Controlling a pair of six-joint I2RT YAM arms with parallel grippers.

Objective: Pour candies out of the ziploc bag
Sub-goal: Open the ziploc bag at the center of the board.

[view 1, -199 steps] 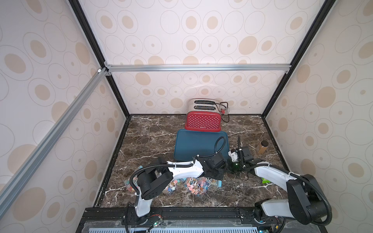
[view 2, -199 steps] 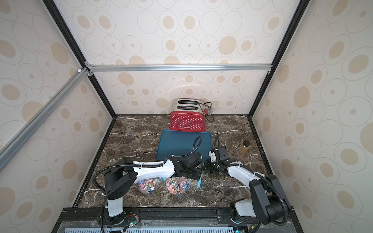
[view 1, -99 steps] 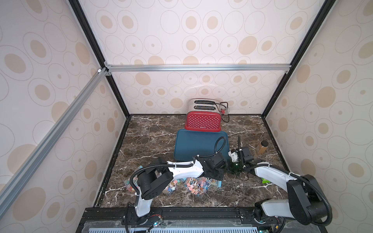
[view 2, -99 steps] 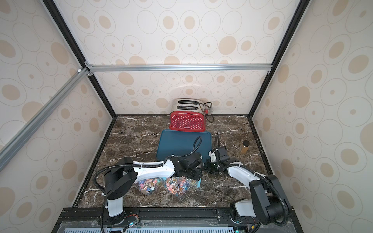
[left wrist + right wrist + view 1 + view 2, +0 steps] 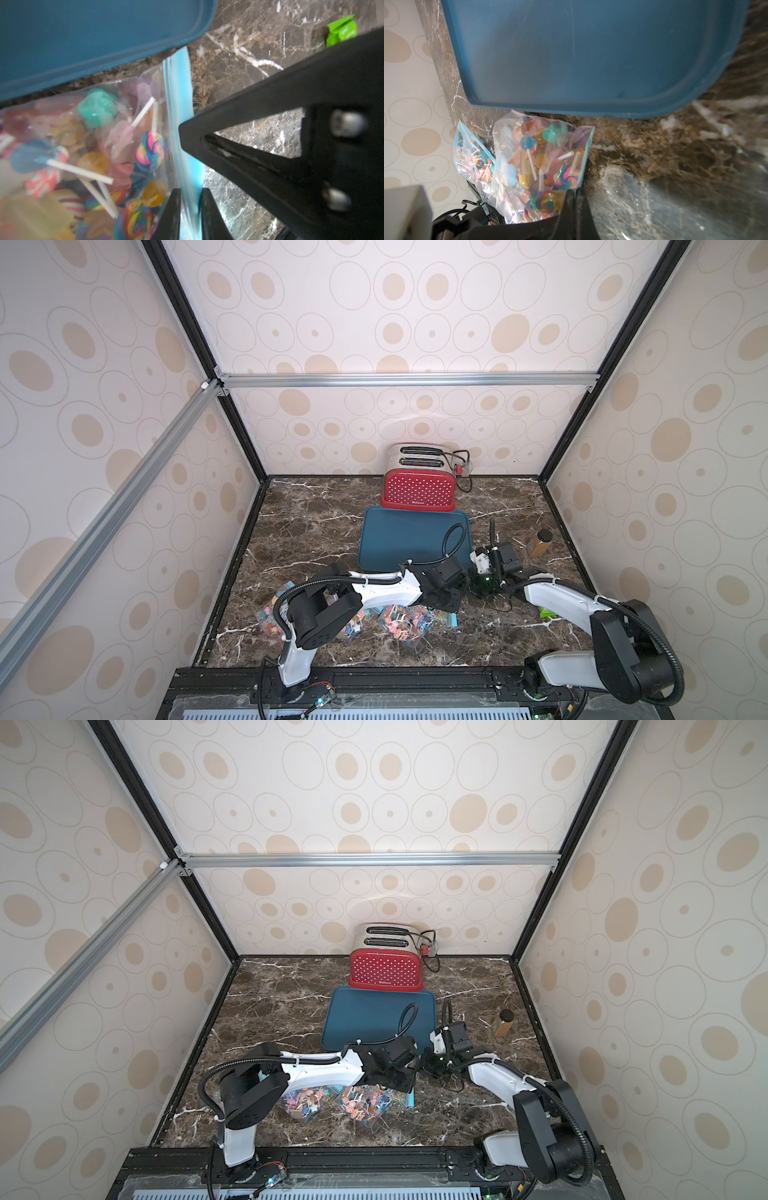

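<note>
Lying on the dark marble tabletop [image 5: 316, 526], just beside the near rim of the flat teal-blue plastic tray [image 5: 399, 539]: clear ziploc bag with a light-blue zip strip [image 5: 502, 133], packed with colourful lollipop candies on white sticks [image 5: 553, 133] (all inside the bag). Black left fingers [image 5: 172, 209] a slim gap apart, zip strip showing between; hold on it unclear. Black right fingers [image 5: 571, 207] pressed together, tips at the same strip; grip not discernible. Second clear candy bag [image 5: 471, 153] just beside.
</note>
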